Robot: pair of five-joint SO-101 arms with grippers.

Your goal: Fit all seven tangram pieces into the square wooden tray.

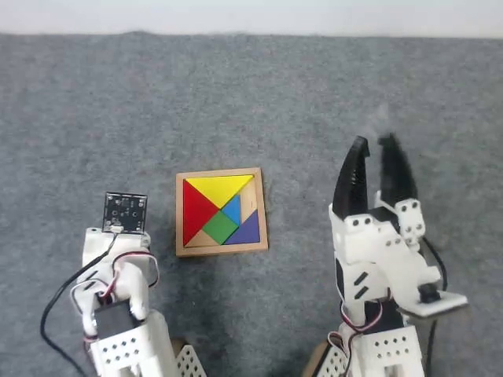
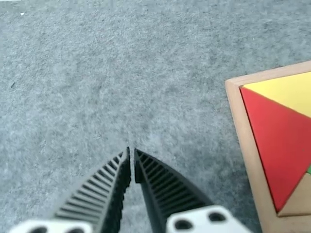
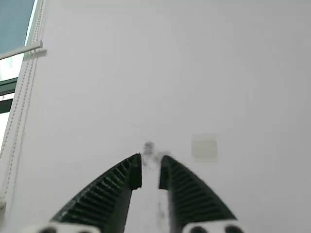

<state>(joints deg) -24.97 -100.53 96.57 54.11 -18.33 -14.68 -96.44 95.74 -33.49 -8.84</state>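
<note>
- The left arm (image 1: 119, 294) sits folded at 7 o'clock in the high view. The left pincer (image 2: 131, 152) is aimed downward, jaws closed tip to tip.
- The right arm (image 1: 376, 259) stands at 5 o'clock. The right pincer (image 1: 375, 145) is raised and points toward 12 o'clock, jaws parted by a narrow gap.

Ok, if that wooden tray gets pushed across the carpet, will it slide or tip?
The wooden tray lies flat and low, so it probably won't tip. The fuzzy grey carpet would likely drag on it, so expect a grudging slide. Its pieces sit inside the rim, so they should probably stay put.
</note>
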